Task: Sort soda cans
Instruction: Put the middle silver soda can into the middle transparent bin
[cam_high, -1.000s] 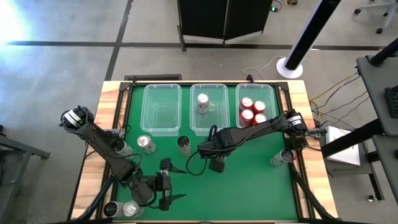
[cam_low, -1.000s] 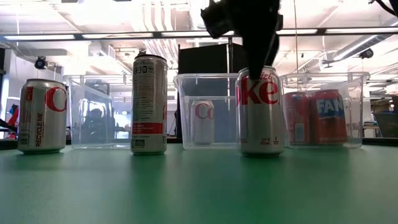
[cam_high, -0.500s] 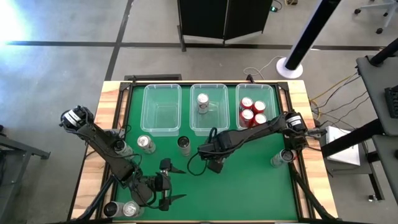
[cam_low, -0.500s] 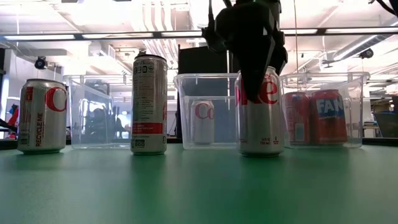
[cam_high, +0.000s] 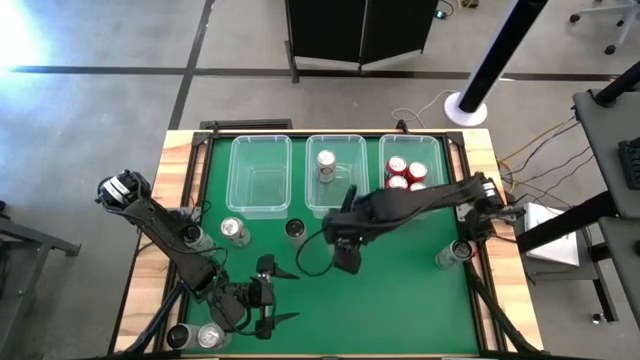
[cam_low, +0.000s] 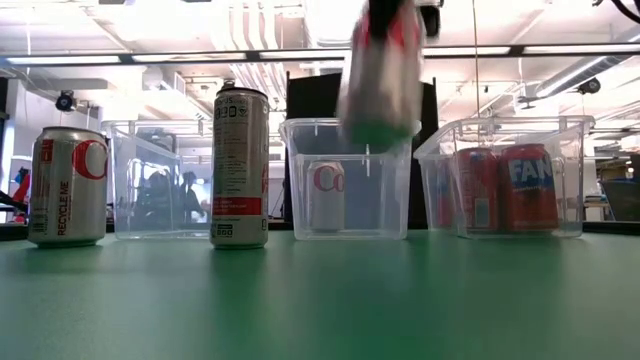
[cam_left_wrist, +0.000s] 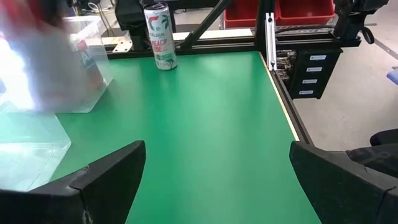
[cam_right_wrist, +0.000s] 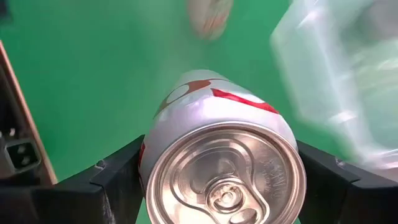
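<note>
Soda cans are being sorted by kind into three clear bins, and the step in hand is judged to be the carry of one silver-white can (cam_right_wrist: 221, 155) toward its bin. Nearest the front edge of the table, the left gripper (cam_high: 268, 301) is parked low, its jaws spread wide with nothing between them, and two more cans (cam_high: 196, 336) are seen beside that arm at the front left corner. Further in, the right gripper (cam_high: 345, 248) is closed on the silver-white can, which is held clear of the green mat; in the low view it (cam_low: 381, 75) is seen lifted and blurred above the level of the bin rims. In the next row a silver-white can (cam_high: 235, 231) and a tall dark can (cam_high: 294, 230) stand on the mat to the left, and another can (cam_high: 452, 252) stands near the right edge. Farthest back, the left bin (cam_high: 237, 190) appears empty, the middle bin (cam_high: 355, 150) holds one silver-white can (cam_high: 326, 165), and the right bin (cam_high: 432, 150) holds red cans (cam_high: 405, 176). The next move is judged to call for the held can to be carried over the middle bin's rim, lowered upright beside the matching can and released only once it is well inside.
</note>
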